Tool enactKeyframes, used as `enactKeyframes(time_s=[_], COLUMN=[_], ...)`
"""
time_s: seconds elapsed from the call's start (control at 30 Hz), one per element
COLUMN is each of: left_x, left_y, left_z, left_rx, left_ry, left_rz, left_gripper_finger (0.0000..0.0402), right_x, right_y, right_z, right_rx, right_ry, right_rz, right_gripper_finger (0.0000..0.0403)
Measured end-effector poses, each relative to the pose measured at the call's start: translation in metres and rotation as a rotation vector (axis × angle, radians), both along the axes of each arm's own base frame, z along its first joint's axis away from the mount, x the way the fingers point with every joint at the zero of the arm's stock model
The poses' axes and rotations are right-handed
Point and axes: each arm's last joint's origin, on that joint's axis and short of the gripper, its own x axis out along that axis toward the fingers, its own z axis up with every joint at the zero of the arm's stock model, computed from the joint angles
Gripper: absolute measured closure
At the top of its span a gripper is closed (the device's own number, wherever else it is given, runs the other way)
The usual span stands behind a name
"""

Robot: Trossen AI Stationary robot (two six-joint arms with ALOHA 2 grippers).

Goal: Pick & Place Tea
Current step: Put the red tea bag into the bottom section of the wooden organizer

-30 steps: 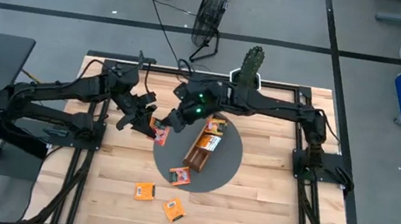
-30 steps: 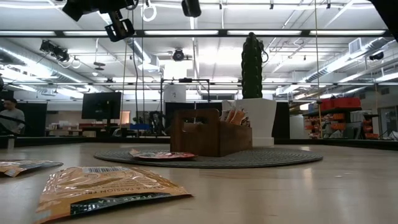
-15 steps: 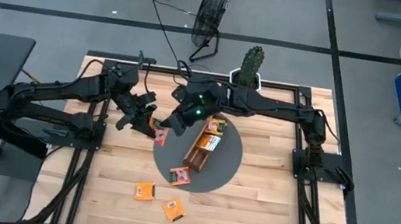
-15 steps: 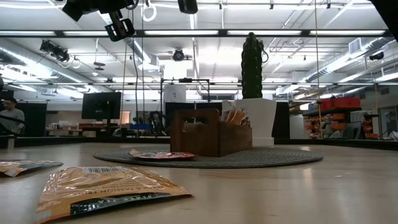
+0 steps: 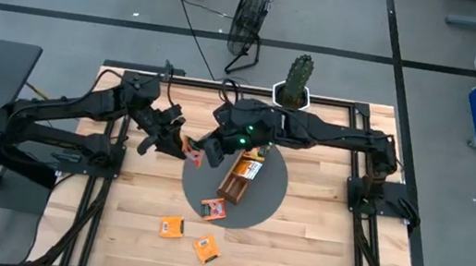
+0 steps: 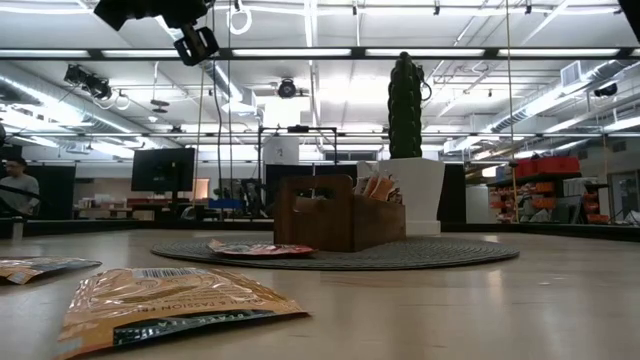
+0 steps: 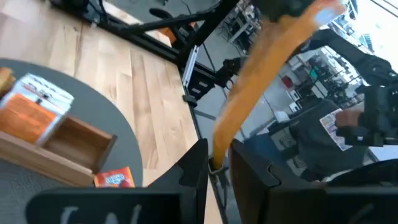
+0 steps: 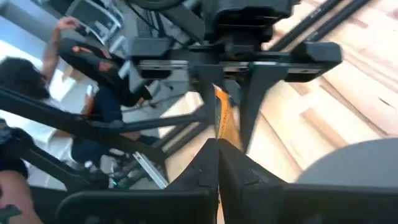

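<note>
Sachet (image 5: 189, 149) of orange paper, flat and thin, hangs in the air between your two pincers, edge-on to both wrist cameras. Your right pincer (image 8: 217, 148) is clamped tight on its upper edge. Your left pincer (image 7: 217, 160) stands narrowly parted around the same sachet, and in the right wrist view its dark fingers show a gap on either side of the paper. No print can be read on this one.

Beside the right pincer and below it sits the wooden tray (image 5: 233, 185), a long brown box with compartments, on a round grey woven mat (image 5: 270, 194). The tray's end nearer the pincers holds upright packets (image 7: 37, 106), white with orange print that is too small to read. One red-printed packet (image 5: 213, 209) lies flat on the mat past the tray's other end.

Well away from both pincers, two orange packets (image 5: 172, 226) lie on the pale plank table (image 5: 315, 246). The low view shows one crinkled foil-like packet (image 6: 180, 298) up close, with a barcode and the word "PASSION" above a dark strip.
</note>
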Motion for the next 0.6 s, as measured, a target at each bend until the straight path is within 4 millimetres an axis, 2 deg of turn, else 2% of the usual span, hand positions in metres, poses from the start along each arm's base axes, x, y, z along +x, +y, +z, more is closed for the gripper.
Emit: enactKeyframes(time_s=[0.27,0.6], left_x=[-0.012,-0.032], left_y=[0.015,0.030], left_z=[-0.005,0.006], left_rx=[0.090,0.214], left_ry=[0.034,-0.011], left_rz=[0.116,0.355], left_gripper_finger=[0.0330,0.0331], right_x=[-0.023,-0.053], right_y=[0.030,0.086], right_z=[0.013,0.001], right_rx=[-0.032,-0.088], right_ry=[0.023,0.060], right_rz=[-0.203,-0.616], right_gripper_finger=[0.0402,0.0403])
